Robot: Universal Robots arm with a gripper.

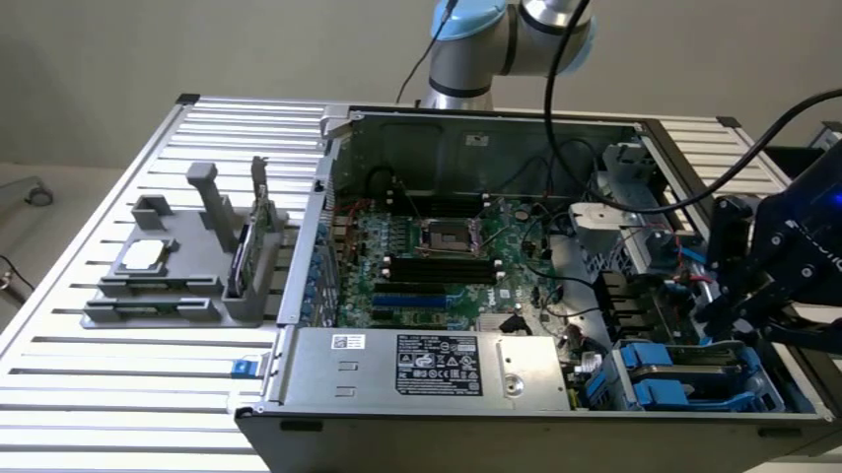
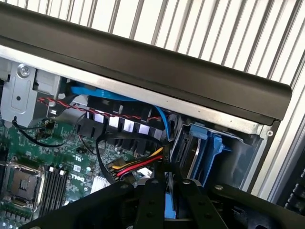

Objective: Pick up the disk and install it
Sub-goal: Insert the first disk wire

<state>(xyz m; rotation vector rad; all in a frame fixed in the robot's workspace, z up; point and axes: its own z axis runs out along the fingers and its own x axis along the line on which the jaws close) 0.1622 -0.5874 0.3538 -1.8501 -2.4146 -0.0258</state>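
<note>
Hand, fingers set narrow, grips the blue-framed disk on edge near the blue drive bay of the open computer case.

My arm at twelve o'clock in the exterior view is a silver-grey tube with a pale blue joint cap, and thin black cables hang beside it. At three o'clock my wrist housing is black and blocky with a small blue glow, fed by a thick black lead. My gripper has two flat matte-black fingers dotted with small screw holes.
</note>
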